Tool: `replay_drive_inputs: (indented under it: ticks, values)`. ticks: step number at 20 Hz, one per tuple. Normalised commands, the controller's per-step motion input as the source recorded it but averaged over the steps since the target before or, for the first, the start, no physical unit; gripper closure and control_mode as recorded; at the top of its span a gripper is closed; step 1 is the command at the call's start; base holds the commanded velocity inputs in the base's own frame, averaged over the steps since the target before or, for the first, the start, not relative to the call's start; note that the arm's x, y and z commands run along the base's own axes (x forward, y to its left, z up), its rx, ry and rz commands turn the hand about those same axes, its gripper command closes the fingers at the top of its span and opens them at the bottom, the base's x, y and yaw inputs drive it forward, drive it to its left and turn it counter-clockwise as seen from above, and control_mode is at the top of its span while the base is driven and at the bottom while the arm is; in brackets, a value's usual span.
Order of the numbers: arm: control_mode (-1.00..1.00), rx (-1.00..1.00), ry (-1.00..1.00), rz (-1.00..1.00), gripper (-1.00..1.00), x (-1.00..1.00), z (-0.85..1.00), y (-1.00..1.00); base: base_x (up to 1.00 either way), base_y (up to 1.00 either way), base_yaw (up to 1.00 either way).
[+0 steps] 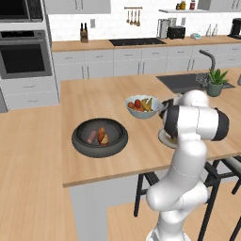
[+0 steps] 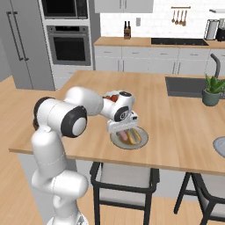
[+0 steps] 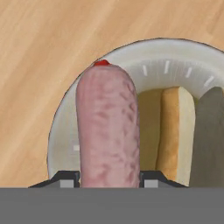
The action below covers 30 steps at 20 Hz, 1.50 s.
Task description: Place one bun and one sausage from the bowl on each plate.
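Sausage: nearest the hand camera, a smooth pinkish cylinder with a mottled skin and a rounded end, gripped between the two dark fingertips; it hung over the left part of the plate
Pincer: narrow, closed on the sausage, low over the plate near the front edge of the tabletop
Bun on plate: pale golden roll lying just right of the sausage, lengthwise alongside it; whether the two touched I could not tell
Bowl: dark, wide and shallow, well apart to the left on the tabletop; one pinkish sausage and one orange-brown bun lay inside, close together
Fruit bowl: pale, behind the arm, not part of the job
Step in hand: setting the sausage down beside the bun, by my reading
Doing it well: lower until the sausage rested on the plate's flat centre, parallel to the bun and clear of the rim; open the fingers only then, so it did not roll off; lift straight up afterwards
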Motion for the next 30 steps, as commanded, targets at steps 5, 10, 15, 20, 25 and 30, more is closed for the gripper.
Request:
replay_drive_inputs:
  ticks: [5, 10, 15, 20, 25, 30]
  values:
    - [-1.0, -0.04, 0.0, 0.0, 1.0, 0.02, -0.46, 0.0, 0.0, 0.0, 0.0]
    - [-1.0, 0.0, -0.02, 0.0, 1.0, 0.12, -0.16, 0.0, 0.0, 0.0, 0.0]
    - [-1.0, 0.0, -0.04, 0.0, -1.0, 0.06, -0.12, 0.0, 0.0, 0.0, 0.0]
    - [-1.0, 0.0, -0.04, 0.0, -1.0, 0.0, 0.02, 0.0, 0.0, 0.0, 0.0]
    - [-1.0, -0.01, -0.08, 0.0, -1.0, 0.0, 0.08, 0.0, 0.0, 0.0, 0.0]
    - [-1.0, -0.04, -0.01, 0.0, -1.0, 0.0, 0.28, 0.0, 0.0, 0.0, 0.0]
